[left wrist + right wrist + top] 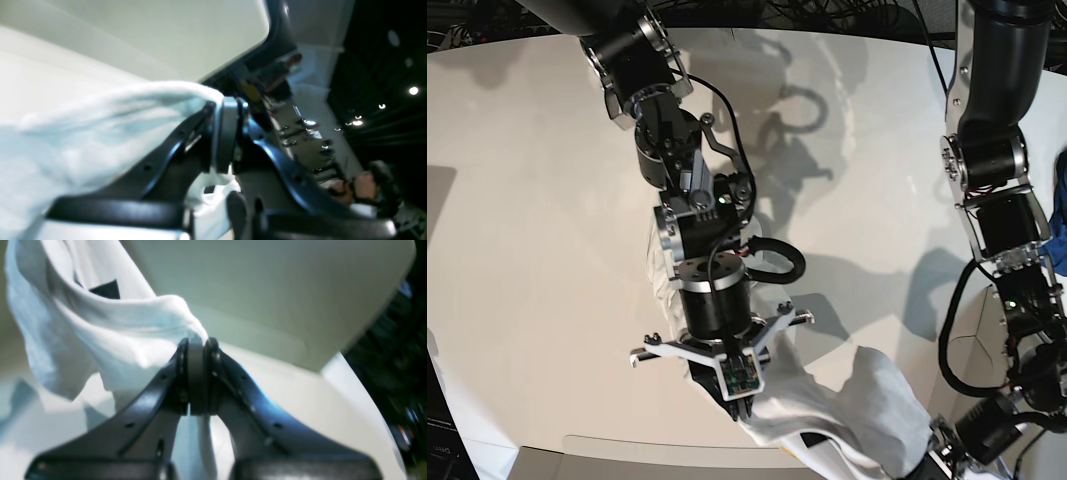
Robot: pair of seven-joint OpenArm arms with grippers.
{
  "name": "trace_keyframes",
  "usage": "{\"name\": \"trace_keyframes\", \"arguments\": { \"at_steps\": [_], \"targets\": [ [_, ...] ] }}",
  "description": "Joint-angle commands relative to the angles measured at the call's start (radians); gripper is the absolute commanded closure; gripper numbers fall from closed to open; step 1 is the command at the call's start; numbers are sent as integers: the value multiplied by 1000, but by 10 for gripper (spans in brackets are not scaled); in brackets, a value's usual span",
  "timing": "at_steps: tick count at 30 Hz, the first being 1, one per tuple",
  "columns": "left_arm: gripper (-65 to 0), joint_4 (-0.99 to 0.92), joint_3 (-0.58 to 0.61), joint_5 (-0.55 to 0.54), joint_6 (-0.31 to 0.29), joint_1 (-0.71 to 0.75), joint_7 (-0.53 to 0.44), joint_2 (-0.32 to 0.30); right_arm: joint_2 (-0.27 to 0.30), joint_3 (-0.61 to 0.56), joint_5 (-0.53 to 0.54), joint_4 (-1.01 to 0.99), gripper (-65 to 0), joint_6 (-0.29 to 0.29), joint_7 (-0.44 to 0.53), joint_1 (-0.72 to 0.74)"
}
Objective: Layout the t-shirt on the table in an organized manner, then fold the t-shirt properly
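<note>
The white t-shirt [847,415] hangs bunched between my two grippers over the front edge of the white table [527,220]. In the base view my right gripper [745,412] is shut on one end of it. My left gripper [935,450], at the bottom right, is shut on the other end. The right wrist view shows the right gripper [197,344] pinching a fold of the t-shirt [110,336], with a small dark patch [106,290] showing inside the cloth. My left gripper [227,106] pinches the t-shirt [83,133] in the blurred left wrist view. The print is hidden.
A grey-beige panel [627,458] lies below the table's curved front edge. A dark blue cloth [1059,205] shows at the far right edge. Both arms [682,160] stretch over the table. A dim room with lights [413,90] lies beyond.
</note>
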Motion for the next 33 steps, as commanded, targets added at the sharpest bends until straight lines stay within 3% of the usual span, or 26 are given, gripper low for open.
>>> {"name": "trace_keyframes", "arguments": {
  "at_steps": [1,6,10,15,23,33],
  "targets": [
    [0,14,-5,-43,0,-65,-10,-26,-6,1,-10,-10,0,-6,48,45],
    [0,-6,-5,-39,0,-158,-11,-89,-6,-74,-7,-106,0,-16,116,160],
    [0,-52,-56,-41,0,-216,-13,-143,-6,-146,4,-140,0,-82,149,218],
    [0,-85,-148,-41,0,-261,-13,-201,-6,-177,146,-140,0,-125,231,257],
    [0,-69,-235,-43,0,-293,-15,-279,-6,-214,304,-86,0,-131,366,306],
    [0,-72,-267,-43,0,-416,-47,-367,-6,-304,349,63,0,-131,373,387]
  ]
}}
